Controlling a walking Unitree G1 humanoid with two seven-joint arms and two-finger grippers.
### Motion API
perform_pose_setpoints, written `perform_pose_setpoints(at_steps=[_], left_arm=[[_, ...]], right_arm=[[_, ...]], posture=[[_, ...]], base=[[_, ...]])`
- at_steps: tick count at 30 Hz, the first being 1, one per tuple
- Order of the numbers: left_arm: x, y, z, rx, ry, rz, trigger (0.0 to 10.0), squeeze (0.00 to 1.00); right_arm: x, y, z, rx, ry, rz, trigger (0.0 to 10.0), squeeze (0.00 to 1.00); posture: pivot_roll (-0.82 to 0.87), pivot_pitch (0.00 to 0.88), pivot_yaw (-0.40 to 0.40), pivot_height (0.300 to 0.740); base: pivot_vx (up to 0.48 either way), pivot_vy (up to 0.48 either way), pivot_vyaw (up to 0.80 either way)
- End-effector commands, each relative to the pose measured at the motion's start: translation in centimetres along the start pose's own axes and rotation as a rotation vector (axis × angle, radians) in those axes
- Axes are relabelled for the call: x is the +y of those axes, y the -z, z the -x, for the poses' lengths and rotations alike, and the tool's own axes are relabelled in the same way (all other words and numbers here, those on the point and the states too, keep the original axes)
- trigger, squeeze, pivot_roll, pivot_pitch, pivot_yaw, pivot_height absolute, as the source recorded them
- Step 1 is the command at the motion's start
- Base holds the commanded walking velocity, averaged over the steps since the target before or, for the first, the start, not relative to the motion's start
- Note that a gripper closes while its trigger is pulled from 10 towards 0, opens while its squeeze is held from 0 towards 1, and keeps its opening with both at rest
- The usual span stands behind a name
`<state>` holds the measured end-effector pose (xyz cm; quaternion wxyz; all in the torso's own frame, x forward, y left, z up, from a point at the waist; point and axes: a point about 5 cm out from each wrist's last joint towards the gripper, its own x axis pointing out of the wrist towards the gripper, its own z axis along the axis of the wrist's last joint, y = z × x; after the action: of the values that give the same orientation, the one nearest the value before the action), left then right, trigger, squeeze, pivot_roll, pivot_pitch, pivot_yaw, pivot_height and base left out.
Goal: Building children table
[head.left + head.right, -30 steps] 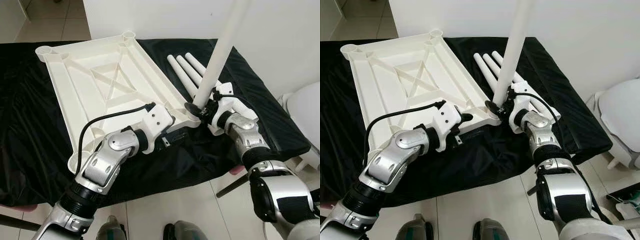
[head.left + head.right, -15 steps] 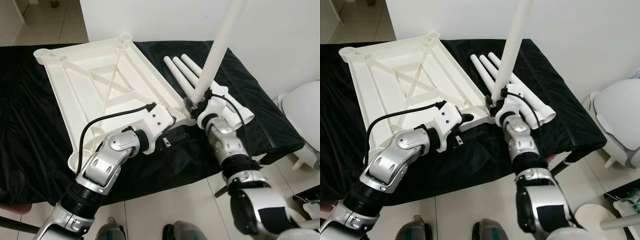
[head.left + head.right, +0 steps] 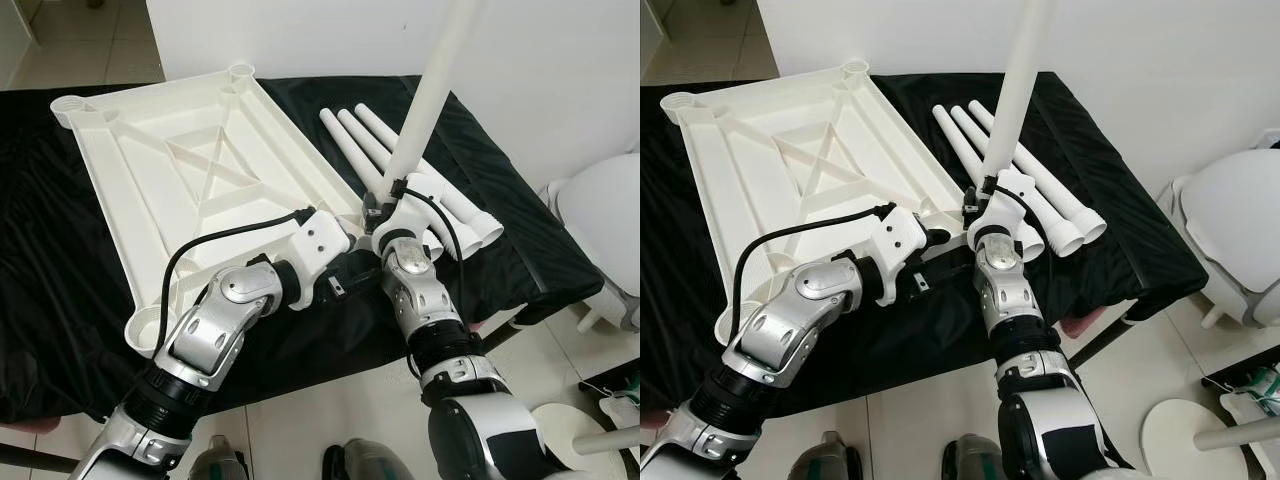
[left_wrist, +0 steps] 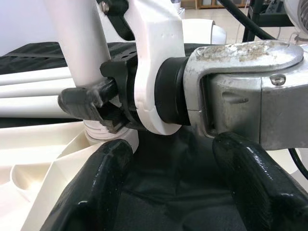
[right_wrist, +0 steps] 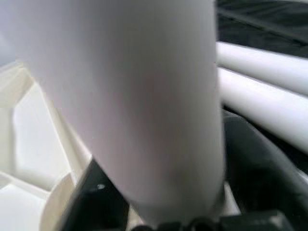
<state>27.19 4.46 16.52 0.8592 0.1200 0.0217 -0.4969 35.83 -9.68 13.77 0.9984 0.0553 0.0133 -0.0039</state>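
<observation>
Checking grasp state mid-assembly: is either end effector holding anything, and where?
The right end effector grips the upright white table leg near its lower end. The left end effector is open, holding nothing.

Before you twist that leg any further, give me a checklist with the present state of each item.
1. Right gripper shut on the leg: ok.
2. Leg foot at the tabletop's near corner socket: ok.
3. Leg fully seated in the socket: cannot tell, the gripper hides the joint.
4. Leg upright: not ok, it leans a little.
5. Left gripper bracing the tabletop: not ok, it is open, over the black cloth by the edge.
6. Three spare legs lying clear on the cloth: ok.
</observation>
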Motion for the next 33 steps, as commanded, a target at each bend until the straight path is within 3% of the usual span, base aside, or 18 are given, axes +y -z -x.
perform_pose_setpoints(at_steps=[1,5,8,9,11,12,15,17,21,33], left_arm=[[0.1,0.1,0.1,0.005,-0.009,-0.004,10.0,0.00],[0.1,0.1,0.0,0.004,-0.011,-0.007,10.0,0.00],[0.1,0.1,0.0,0.005,-0.010,-0.011,10.0,0.00],[0.3,0.1,0.1,0.006,-0.011,-0.014,10.0,0.00],[0.3,0.1,0.1,0.008,-0.012,-0.015,10.0,0.00],[0.3,0.1,0.1,0.008,-0.012,-0.017,10.0,0.00],[0.3,0.1,0.1,0.010,-0.010,-0.020,10.0,0.00],[0.3,0.1,0.1,0.010,-0.009,-0.020,10.0,0.00],[0.3,0.1,0.0,0.009,0.002,-0.024,10.0,0.00],[0.5,-0.1,0.1,0.009,-0.001,-0.032,10.0,0.00]], right_arm=[[0.1,0.2,0.1,0.013,-0.007,-0.025,10.0,1.00],[0.6,-0.2,0.3,-0.002,-0.119,-0.044,10.0,1.00],[0.0,-0.6,0.4,-0.016,-0.191,-0.041,10.0,1.00],[-0.8,-1.0,0.4,-0.031,-0.257,-0.006,10.0,0.18],[-1.1,-1.1,0.3,-0.032,-0.276,0.007,10.0,0.18],[-2.1,-1.1,0.1,-0.022,-0.296,0.028,10.0,0.00],[-3.8,-1.3,-0.2,-0.004,-0.342,0.072,10.0,0.00],[-4.2,-1.3,-0.2,-0.001,-0.361,0.087,10.0,0.00],[-5.8,-1.3,-0.2,0.019,-0.527,0.241,10.0,0.00],[-5.6,-1.0,-1.0,0.037,-0.619,0.337,10.0,0.00]], posture=[[-0.04,0.000,-0.068,0.740],[-0.04,0.000,-0.065,0.740],[-0.04,0.000,-0.066,0.740],[-0.04,0.000,-0.065,0.740],[-0.04,0.000,-0.065,0.740],[-0.04,0.000,-0.065,0.740],[-0.04,0.000,-0.060,0.740],[-0.04,0.000,-0.060,0.740],[-0.05,0.000,-0.053,0.740],[-0.03,0.000,-0.047,0.740]], base=[[0.000,0.000,0.00],[0.000,0.000,0.00],[0.000,0.000,0.00],[0.000,0.000,0.00],[0.000,0.000,0.00],[0.000,0.000,0.00],[0.000,0.000,0.00],[0.000,0.000,0.00],[0.000,0.000,0.00],[0.000,0.000,0.00]])
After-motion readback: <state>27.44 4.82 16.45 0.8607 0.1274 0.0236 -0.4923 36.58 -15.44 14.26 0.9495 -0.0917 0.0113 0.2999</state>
